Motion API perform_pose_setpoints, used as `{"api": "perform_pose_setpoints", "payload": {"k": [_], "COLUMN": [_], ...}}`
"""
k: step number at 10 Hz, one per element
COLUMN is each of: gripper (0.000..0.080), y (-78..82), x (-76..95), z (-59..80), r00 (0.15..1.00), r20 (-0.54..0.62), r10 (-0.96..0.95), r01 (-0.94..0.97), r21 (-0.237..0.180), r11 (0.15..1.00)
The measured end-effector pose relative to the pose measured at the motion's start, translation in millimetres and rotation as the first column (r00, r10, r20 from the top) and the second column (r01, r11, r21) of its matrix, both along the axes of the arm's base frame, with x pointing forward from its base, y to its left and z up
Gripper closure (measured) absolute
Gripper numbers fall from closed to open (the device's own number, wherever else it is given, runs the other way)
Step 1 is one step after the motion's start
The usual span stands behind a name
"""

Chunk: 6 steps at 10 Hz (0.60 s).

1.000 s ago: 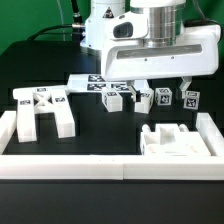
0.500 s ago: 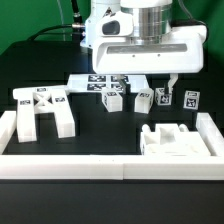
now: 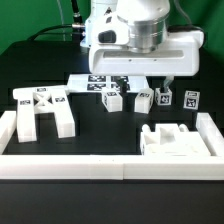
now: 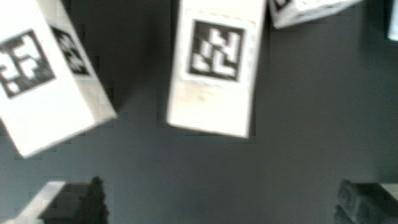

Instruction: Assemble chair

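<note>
Chair assembly appears unstarted, all joining remaining: the cross-braced frame [image 3: 40,110] at the exterior view's left, the seat block [image 3: 170,138] at its right and the short legs [image 3: 142,100] behind lie unjoined on the table [image 3: 100,135], the end effector [image 3: 148,86] open and empty above the legs.

1. The arm [image 3: 122,14] wore a smooth, glossy white shell with rounded contours.
2. A grey metallic cylinder [image 3: 148,36] formed its wrist section and was darker toward the lower edge.
3. The gripper [image 3: 148,82] had a wide, boxy white body with rounded corners, and a thin dark seam ran along its face.
4. Its fingers [image 3: 169,80] were short and slim, pale above and darker at the tips.
5. In the wrist view, the fingertips [image 4: 71,200] showed as dark, blurred blocks, too soft for detail.
6. A thin dark cable [image 3: 73,12] ran behind the arm.
</note>
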<state>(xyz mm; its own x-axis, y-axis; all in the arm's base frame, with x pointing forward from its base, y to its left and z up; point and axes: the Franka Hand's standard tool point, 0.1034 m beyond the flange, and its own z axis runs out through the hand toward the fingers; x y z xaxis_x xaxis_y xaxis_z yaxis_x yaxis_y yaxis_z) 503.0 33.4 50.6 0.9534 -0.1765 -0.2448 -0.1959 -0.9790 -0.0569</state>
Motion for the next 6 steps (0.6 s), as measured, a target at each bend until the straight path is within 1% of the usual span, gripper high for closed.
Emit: {"api": "perform_pose_setpoints", "payload": {"k": [1, 2, 3, 4, 5, 6], "gripper": [0.0151, 0.0151, 0.0151, 0.0151, 0.0151, 0.0151], "y": [-5.4, -5.5, -5.8, -6.6, -7.3, -8.1], "x": [-12.3, -18.1, -17.6, -21.7, -16.3, -19.4], "z": [-4.4, -4.2, -4.9, -4.8, -7.5, -3.9], "r00": [0.998, 0.991, 0.982, 0.957, 0.947, 0.919], "r20": [-0.063, -0.134, -0.188, -0.292, -0.321, -0.393], "r10": [-0.025, -0.019, -0.012, 0.000, 0.003, 0.032], "r01": [0.025, 0.020, 0.015, 0.010, 0.009, -0.008], "r21": [-0.001, 0.008, 0.016, 0.033, 0.037, 0.062], "r11": [1.000, 1.000, 1.000, 0.999, 0.999, 0.998]}}
